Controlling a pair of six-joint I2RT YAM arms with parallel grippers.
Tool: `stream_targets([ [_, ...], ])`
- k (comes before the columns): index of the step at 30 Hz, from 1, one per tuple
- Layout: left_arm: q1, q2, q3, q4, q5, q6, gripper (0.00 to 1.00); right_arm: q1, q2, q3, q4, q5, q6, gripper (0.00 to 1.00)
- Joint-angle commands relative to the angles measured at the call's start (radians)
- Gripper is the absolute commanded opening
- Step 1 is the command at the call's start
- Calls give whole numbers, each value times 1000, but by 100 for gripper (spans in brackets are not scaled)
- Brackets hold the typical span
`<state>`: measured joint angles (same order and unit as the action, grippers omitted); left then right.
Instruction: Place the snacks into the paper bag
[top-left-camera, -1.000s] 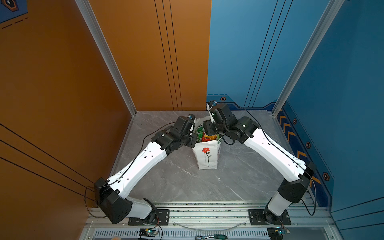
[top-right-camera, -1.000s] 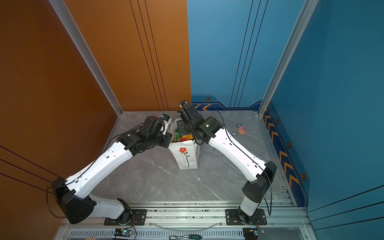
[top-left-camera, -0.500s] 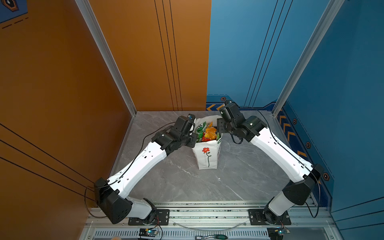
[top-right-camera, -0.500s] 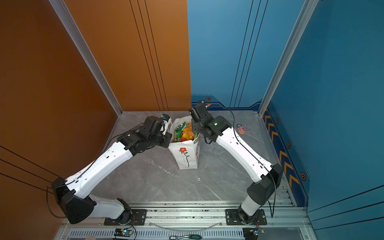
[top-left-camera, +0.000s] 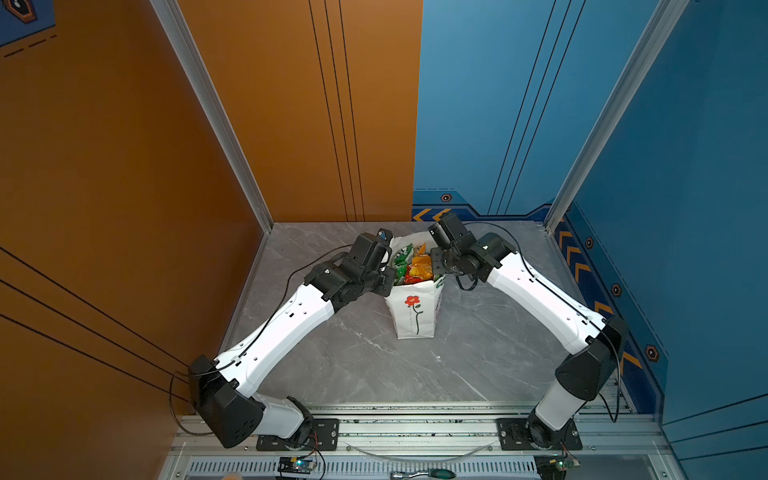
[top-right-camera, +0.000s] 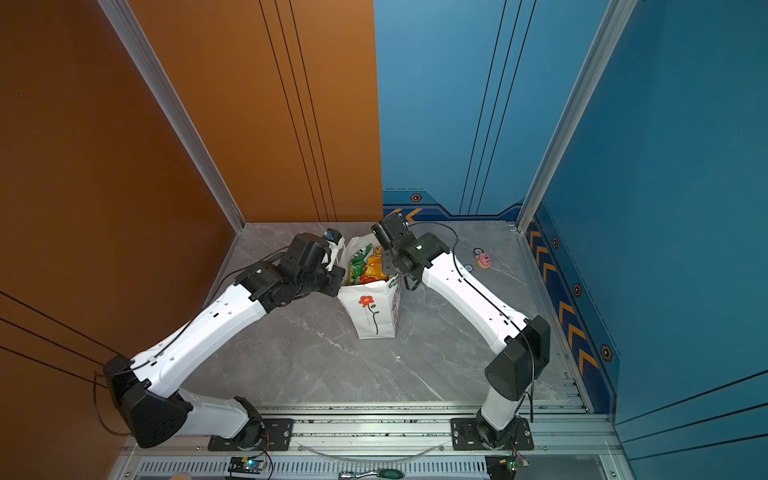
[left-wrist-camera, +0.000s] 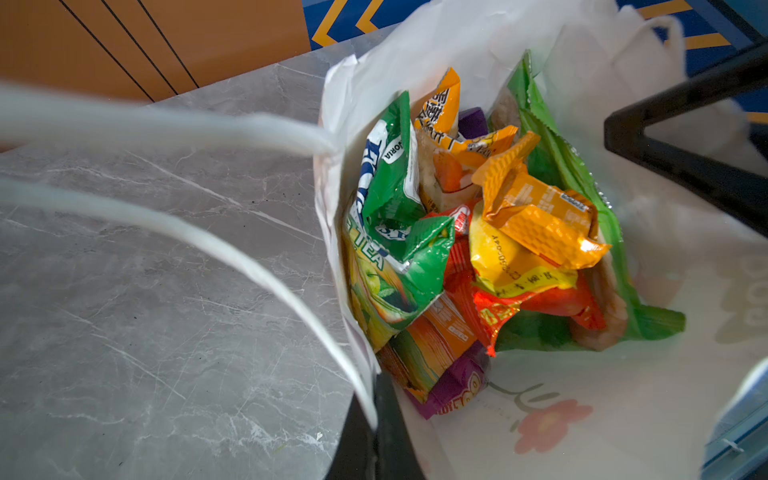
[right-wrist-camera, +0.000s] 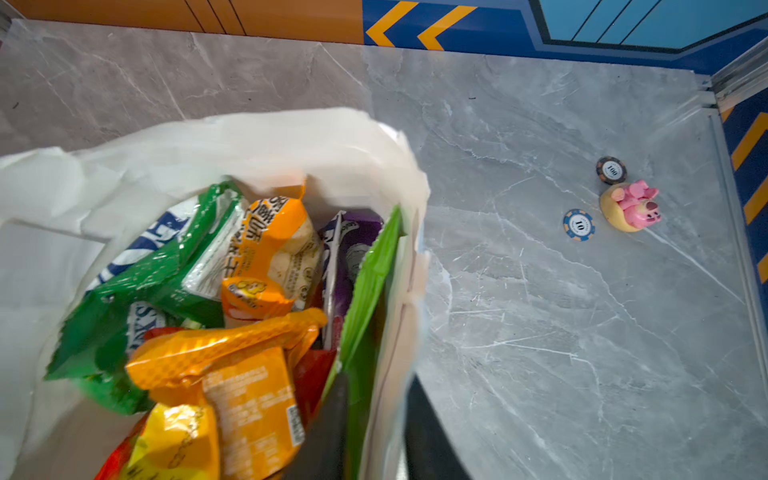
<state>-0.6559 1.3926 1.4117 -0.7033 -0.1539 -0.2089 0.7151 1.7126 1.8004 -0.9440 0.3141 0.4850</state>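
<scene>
Left gripper (left-wrist-camera: 376, 415) clenched on the rim of the white flower-print paper bag (top-left-camera: 413, 309) around the middle of the grey marble worktop (top-left-camera: 374, 365), right gripper (right-wrist-camera: 376, 415) astride the opposite rim, grip unclear; crinkly snack packets (top-left-camera: 415, 266) all inside, task looks done.

The paper bag (top-left-camera: 413, 309) stands upright on the worktop (top-left-camera: 353, 353), about midway between left and right. The snacks (top-left-camera: 415, 266) lie piled inside it, up to its mouth. The left claw (left-wrist-camera: 376, 415) is at the bag's left rim. The right claw (right-wrist-camera: 378, 399) is at its right rim, one finger inside the wall and one outside. Well right of the bag lies a toy figure (top-right-camera: 484, 259), with one poker chip (top-right-camera: 478, 250) just behind it and a second poker chip (top-right-camera: 468, 268) just beside it toward the bag.
</scene>
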Motion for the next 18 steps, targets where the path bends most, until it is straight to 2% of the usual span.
stream_targets([
  [1,1,-64,1,49,-37,2,0,43,-5,55,-1,-5,-14,7],
  [4,2,-103,-19,80,-26,-4,0,86,-37,63,56,10,-30,0],
  [8,16,-202,-95,185,-2,-18,0,152,-123,39,152,83,-61,0],
  [12,30,-276,-153,260,-1,-29,0,173,-209,-63,245,121,-63,0],
  [15,33,-248,-142,248,19,-27,0,160,-217,-114,264,113,-43,0],
  [18,35,-140,-56,135,15,-27,0,143,-173,-140,255,67,-14,0],
])
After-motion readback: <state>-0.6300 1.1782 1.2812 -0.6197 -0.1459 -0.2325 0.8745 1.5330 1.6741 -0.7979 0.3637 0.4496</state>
